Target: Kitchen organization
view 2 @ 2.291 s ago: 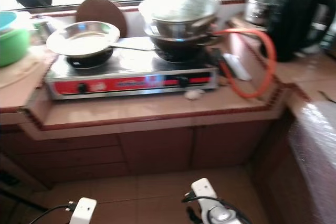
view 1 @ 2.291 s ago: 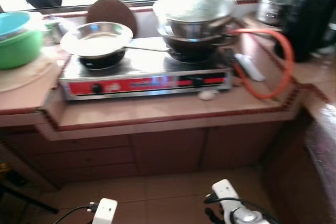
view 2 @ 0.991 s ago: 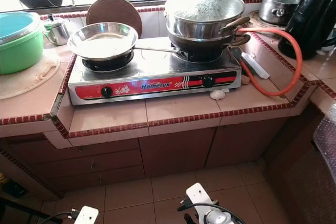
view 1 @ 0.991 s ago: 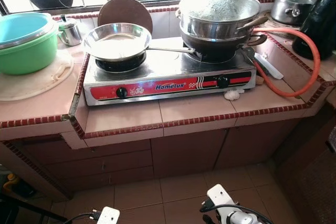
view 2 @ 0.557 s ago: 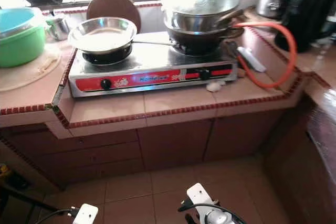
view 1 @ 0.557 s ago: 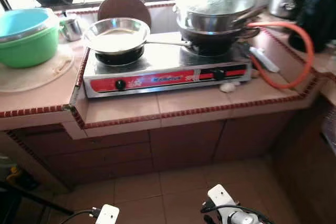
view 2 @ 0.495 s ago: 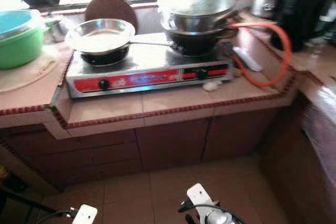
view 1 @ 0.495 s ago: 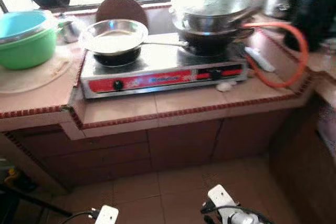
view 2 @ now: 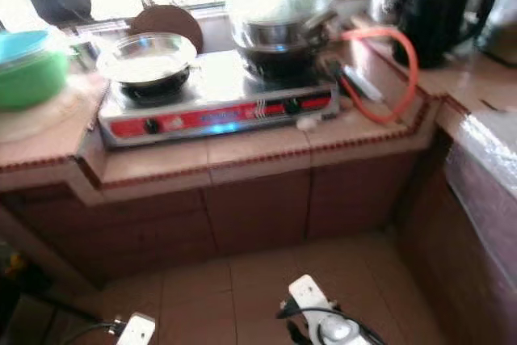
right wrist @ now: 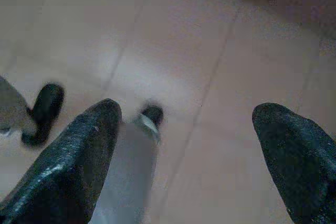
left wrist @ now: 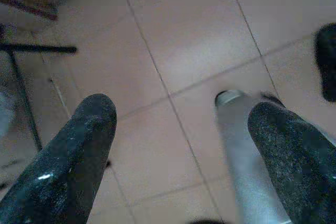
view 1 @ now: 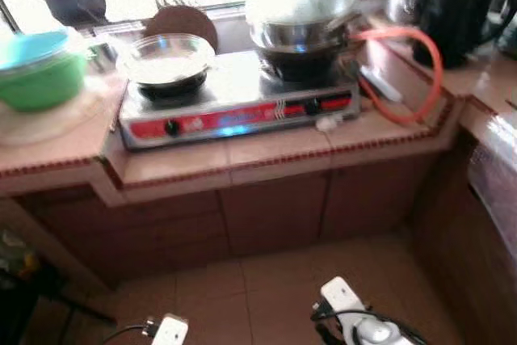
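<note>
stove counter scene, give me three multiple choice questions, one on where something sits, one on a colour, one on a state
1. Where does the shallow steel pan sit?
A. on the stove's left burner
B. on the floor
C. inside the green basin

2. What colour is the hose looping on the counter right of the stove?
A. blue
B. orange
C. white

3. How are the two hands?
A. both closed on a pot
B. one open, one closed on a hose
C. both open, hanging over the floor tiles

Answers:
1 A, the pan rests on the left burner, beside the stacked pots on the right burner.
2 B, the hose is plainly orange.
3 C, the left hand and right hand each show fingers spread apart over bare tiles.
</note>
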